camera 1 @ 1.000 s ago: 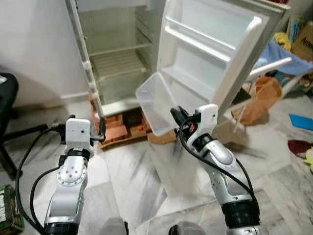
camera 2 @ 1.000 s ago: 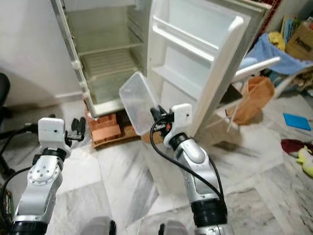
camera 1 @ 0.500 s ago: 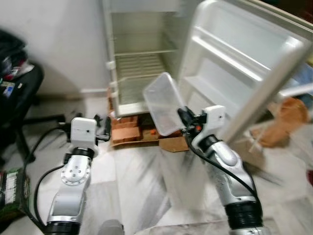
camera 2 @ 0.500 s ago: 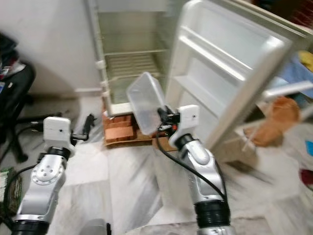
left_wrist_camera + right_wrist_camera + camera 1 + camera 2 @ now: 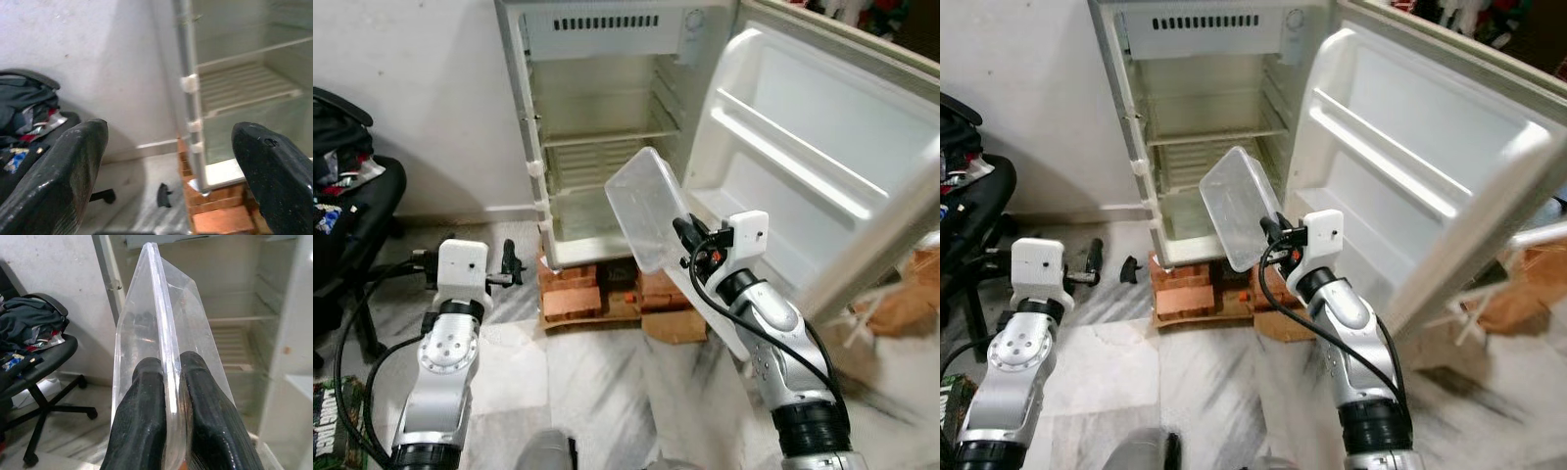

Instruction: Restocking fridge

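Fridge [image 5: 607, 147] stands open against the pale wall, its cabinet bare inside, with wire shelves [image 5: 607, 134] across the middle and a white vent panel along the top. It rests on a stack of red bricks [image 5: 570, 289] set on the marble floor [image 5: 1205, 382].

At the far left, a black office chair [image 5: 357, 211] carries a heap of dark clothes and other oddments. Beside it, the left tool [image 5: 171, 161] is pointing toward the fridge's hinge-side edge; its two black fingers [image 5: 63, 181] are spread wide apart with nothing between them. A small dark fragment [image 5: 1128, 268] lies on the floor just ahead of it.

In the middle, a clear plastic container [image 5: 648, 208] is held up in front of the fridge's lower opening, tilted on edge. The right tool [image 5: 165, 396] has its fingers [image 5: 142, 426] pinched together on the container's rim, one on each side of the thin wall. The container looks empty.

To the right, the fridge door [image 5: 822, 166] swings wide open, showing white moulded door racks [image 5: 783, 157]. Below and beyond the door, brown cardboard pieces [image 5: 911, 304] lie on the floor, blurred.
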### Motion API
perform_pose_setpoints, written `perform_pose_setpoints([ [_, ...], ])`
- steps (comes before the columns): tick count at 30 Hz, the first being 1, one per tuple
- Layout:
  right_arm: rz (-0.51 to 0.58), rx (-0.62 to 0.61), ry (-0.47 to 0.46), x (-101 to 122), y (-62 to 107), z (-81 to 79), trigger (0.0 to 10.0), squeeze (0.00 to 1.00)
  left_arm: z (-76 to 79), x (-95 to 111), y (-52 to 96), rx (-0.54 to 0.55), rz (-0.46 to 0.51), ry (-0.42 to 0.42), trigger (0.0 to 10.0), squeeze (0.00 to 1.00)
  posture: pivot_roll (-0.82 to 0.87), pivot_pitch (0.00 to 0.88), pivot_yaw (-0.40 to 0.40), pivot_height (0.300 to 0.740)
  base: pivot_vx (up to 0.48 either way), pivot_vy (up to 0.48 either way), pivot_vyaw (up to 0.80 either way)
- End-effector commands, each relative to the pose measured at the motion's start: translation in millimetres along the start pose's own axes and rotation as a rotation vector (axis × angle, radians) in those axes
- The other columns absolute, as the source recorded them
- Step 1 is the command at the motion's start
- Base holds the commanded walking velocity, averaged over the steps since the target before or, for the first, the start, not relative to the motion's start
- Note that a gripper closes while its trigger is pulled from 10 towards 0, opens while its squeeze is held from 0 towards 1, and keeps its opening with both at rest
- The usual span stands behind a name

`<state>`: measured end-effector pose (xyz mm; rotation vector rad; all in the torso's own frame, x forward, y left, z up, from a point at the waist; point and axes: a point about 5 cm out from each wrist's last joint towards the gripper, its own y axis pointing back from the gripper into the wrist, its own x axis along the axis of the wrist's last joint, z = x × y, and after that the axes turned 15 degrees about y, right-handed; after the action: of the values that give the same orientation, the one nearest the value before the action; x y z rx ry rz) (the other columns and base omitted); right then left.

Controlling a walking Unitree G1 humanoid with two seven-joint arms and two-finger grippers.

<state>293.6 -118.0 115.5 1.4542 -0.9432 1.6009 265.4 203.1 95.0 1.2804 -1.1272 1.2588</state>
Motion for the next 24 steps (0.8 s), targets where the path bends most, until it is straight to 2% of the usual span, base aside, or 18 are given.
perform_pose_setpoints([
  [1, 0.013, 0.01, 0.001, 3.4, -3.5, -4.0, 10.0, 0.0, -5.1, -4.6, -0.6, 0.012, -0.027, -0.017, 10.0, 0.0, 0.02, 0.091, -0.076, 0.74, 0.446, 0.0, 0.0],
  [5, 0.01, 0.017, 0.003, 2.3, -3.9, -5.2, 10.0, 0.0, -6.8, -7.3, -2.4, 0.038, -0.046, 0.008, 10.0, 0.0, 0.02, 0.091, -0.079, 0.74, 0.353, 0.319, 0.0],
  [7, 0.008, 0.017, 0.003, 1.7, -4.1, -5.8, 10.0, 0.0, -7.6, -8.4, -2.5, 0.052, -0.052, 0.03, 10.0, 0.0, 0.02, 0.091, -0.079, 0.74, 0.0, 0.461, 0.0],
  [14, 0.007, 0.038, 0.021, 1.5, -5.3, -8.7, 10.0, 0.0, -5.5, -8.5, -1.6, 0.013, -0.039, -0.008, 10.0, 0.0, 0.02, 0.092, -0.08, 0.74, 0.0, 0.463, 0.0],
  [24, 0.0, 0.005, 0.015, -0.8, -2.2, -4.3, 10.0, 0.0, -7.6, -7.4, 0.8, 0.013, -0.034, -0.006, 10.0, 0.0, 0.02, 0.094, -0.076, 0.74, 0.0, 0.445, 0.0],
])
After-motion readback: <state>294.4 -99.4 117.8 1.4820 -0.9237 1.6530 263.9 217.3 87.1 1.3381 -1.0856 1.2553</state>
